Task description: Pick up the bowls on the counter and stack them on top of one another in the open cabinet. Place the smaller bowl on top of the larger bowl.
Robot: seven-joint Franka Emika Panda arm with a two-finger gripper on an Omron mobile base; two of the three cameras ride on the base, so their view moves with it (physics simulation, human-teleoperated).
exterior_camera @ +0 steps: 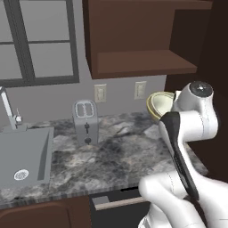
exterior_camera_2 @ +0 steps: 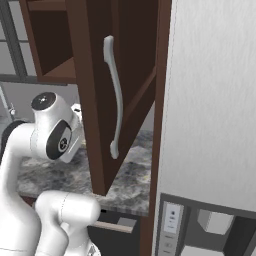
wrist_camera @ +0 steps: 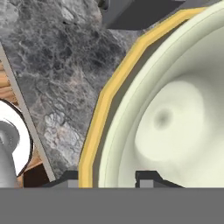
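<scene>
Gripper (wrist_camera: 111, 178) part-closed, fingertips straddling rim wall of bowls. Smaller bowl (wrist_camera: 175, 118) already nested in larger bowl (exterior_camera: 156, 106); pair held above counter (wrist_camera: 57, 65). Open cabinet (exterior_camera: 147, 62) shelf lies above hand. Raise level, clear shelf lip, insert slowly.

Flat even light (soft, blocky render)

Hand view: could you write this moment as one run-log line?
tool: straddling rim, grip unclear | small cream-white bowl: nested in wider mustard-yellow bowl | place: above mottled granite counter
</scene>
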